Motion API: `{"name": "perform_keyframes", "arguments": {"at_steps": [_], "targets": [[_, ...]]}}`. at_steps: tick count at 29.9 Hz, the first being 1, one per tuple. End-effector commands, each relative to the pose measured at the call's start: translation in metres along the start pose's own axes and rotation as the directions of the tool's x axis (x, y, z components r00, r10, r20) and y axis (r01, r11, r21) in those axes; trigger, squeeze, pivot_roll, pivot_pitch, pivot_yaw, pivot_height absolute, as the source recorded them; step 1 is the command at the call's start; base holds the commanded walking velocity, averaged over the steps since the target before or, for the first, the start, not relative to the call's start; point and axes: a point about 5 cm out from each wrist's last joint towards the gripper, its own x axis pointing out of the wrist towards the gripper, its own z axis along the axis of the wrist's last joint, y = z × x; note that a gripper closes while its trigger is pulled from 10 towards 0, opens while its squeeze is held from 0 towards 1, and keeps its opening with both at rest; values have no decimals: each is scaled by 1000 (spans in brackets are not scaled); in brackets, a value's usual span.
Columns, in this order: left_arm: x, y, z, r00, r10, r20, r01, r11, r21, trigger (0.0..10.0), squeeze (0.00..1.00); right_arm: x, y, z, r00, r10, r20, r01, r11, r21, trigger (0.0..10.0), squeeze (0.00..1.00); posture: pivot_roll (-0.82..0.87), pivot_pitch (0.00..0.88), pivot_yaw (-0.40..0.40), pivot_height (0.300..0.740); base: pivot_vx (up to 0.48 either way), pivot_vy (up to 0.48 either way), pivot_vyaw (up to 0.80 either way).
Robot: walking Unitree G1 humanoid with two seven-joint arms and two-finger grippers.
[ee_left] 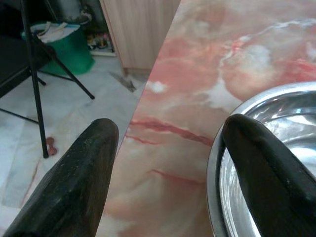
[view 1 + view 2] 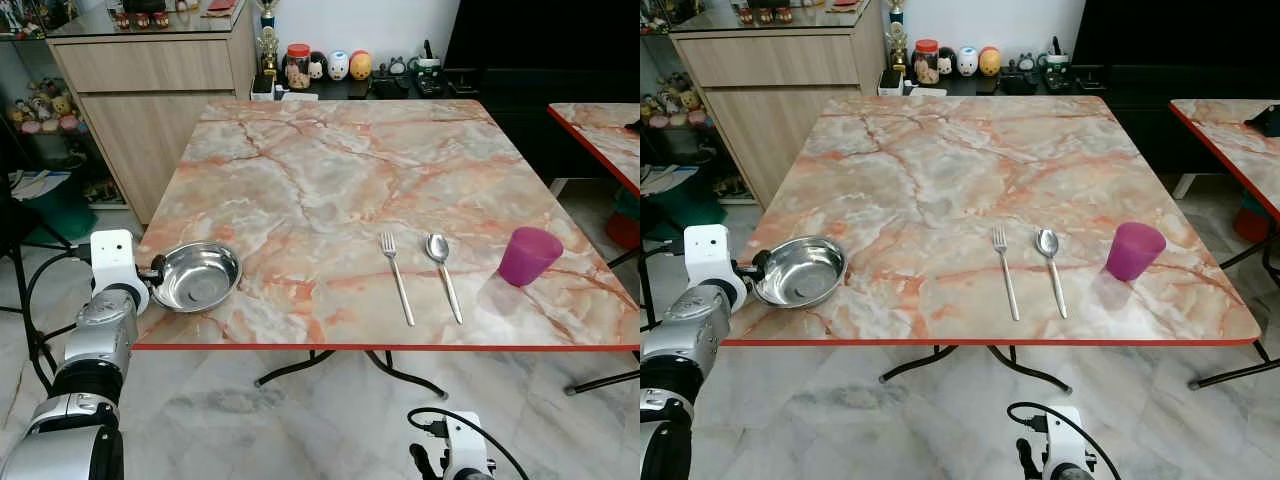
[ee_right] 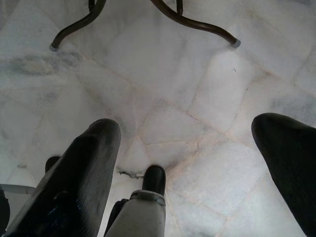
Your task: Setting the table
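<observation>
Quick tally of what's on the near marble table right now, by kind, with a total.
Steel bowl: 1, at the table's left edge, left gripper open at its rim
Fork: 1
Spoon: 1
Purple cup: 1
Total: 4

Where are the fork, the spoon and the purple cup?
fork (image 2: 396,277): left eye view, mid-handle.
spoon (image 2: 438,248): left eye view, its bowl.
purple cup (image 2: 527,257): left eye view, its side wall.
</observation>
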Motion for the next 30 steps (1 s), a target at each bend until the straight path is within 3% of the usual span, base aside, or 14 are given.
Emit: {"name": "perform_keyframes", "arguments": {"at_steps": [1, 18, 30], "targets": [[1, 1, 0, 999, -17, -29, 16, 999, -35, 10000, 0, 0, -1, -1, 1000, 0, -9, 0, 1000, -9, 10000, 0, 0, 0, -8, 740, 0, 0, 0], [1, -4, 3, 985, -147, -85, 144, 989, -47, 10000, 0, 0, -1, -1, 1000, 3, -10, -3, 1000, -12, 10000, 0, 3, 0, -8, 740, 0, 0, 0], [-1, -2, 13, 983, -172, -62, 170, 985, -41, 10000, 0, 0, -1, -1, 1000, 6, -11, -6, 1000, -17, 10000, 0, 4, 0, -9, 740, 0, 0, 0]]}}
